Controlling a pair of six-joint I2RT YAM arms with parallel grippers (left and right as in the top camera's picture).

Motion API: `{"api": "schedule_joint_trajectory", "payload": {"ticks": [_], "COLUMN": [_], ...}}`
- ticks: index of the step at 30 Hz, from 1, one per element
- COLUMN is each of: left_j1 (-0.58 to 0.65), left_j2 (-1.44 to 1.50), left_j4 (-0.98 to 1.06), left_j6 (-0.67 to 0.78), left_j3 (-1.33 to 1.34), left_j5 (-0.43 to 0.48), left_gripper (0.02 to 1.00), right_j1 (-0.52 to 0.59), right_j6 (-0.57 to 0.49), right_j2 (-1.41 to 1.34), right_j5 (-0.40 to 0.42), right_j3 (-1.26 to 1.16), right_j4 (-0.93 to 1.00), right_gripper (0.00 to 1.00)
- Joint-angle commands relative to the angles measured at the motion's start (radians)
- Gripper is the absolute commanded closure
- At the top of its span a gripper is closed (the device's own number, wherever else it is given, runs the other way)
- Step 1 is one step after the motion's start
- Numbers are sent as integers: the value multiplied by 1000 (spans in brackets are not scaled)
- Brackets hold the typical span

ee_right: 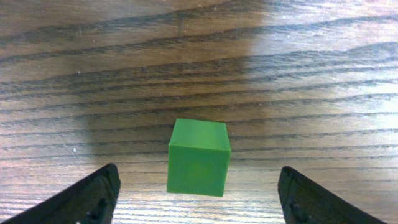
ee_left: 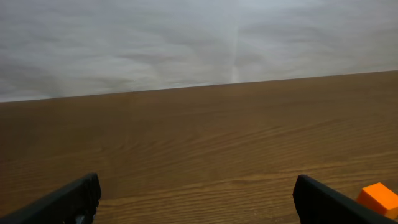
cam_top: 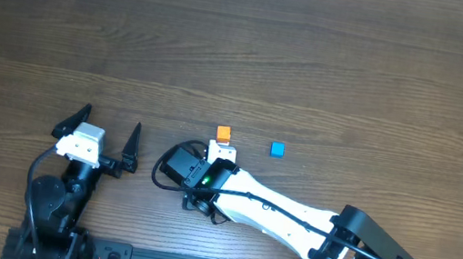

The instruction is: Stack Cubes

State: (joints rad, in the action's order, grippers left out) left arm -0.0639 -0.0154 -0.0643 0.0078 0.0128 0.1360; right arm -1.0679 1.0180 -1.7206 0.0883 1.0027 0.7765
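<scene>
Green cube: The green cube [ee_right: 199, 158] sits flat on the wood table [cam_top: 317, 50]. It is right between the two fingers of the right gripper. No other cube is on top of it.
Right gripper: The right gripper [ee_right: 198, 202] is near the middle of the table. Its fingers are wide apart, one on each side of the green cube. They do not touch it.
Orange cube: The orange cube [cam_top: 223, 134] sits on the table by itself. It is just on the far side of the right gripper.
Blue cube: The blue cube [cam_top: 277, 149] is on the table too, a little to the right of the orange cube. The two do not touch.
Left gripper: The left gripper [cam_top: 105, 129] is well to the left of the cubes, on the near side of the table. Its fingers are spread apart and there is nothing between them.
Right arm: The white right arm [cam_top: 274, 211] comes in from the near right corner and reaches to the middle.
</scene>
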Motion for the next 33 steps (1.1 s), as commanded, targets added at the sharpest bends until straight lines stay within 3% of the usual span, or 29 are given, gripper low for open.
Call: {"api": "schedule_joint_trajectory", "payload": {"ticks": [1, 19, 33], "left_j1": [6, 6, 6], "left_j2": [9, 9, 9], "left_j4": [0, 0, 0], "left_j6": [14, 14, 14], "left_j3": [-7, -7, -7], "left_j5": [13, 13, 13], "left_gripper": [18, 23, 20], "right_j1": [-7, -7, -7], "right_j6": [-6, -6, 20], "right_j2": [-21, -29, -32], "right_j5": [22, 25, 26], "right_j3": [17, 17, 17], "right_j4": [-5, -25, -25], "right_gripper": [261, 489, 568]}}
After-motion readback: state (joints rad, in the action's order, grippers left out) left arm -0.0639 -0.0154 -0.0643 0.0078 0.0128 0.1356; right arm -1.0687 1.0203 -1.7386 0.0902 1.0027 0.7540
